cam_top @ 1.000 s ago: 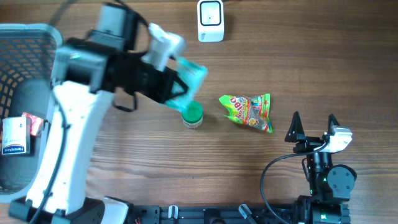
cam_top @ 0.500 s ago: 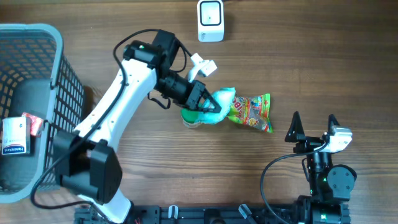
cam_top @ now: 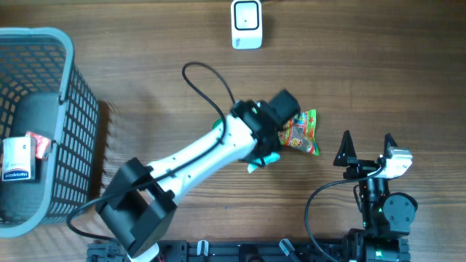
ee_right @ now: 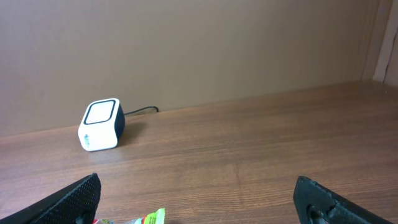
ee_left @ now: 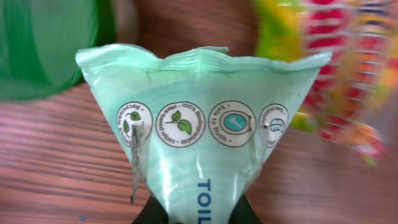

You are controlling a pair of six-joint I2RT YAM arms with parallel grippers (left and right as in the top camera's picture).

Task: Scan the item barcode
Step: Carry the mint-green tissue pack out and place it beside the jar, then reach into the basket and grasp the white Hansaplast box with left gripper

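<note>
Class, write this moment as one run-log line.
left gripper: shut on pouch, by candy bag | right gripper: open, empty | scanner: apart from pouch

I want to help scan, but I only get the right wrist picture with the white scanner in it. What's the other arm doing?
Observer: The left gripper is shut on a mint-green pouch, holding it by its middle.
Operator: Is it near the scanner?
Observer: No. From overhead, the left arm reaches over beside the candy bag, and the scanner sits well apart from it.
Operator: Anything else I'm missing?
Observer: A grey basket stands on the left side, with a white packet inside.
</note>
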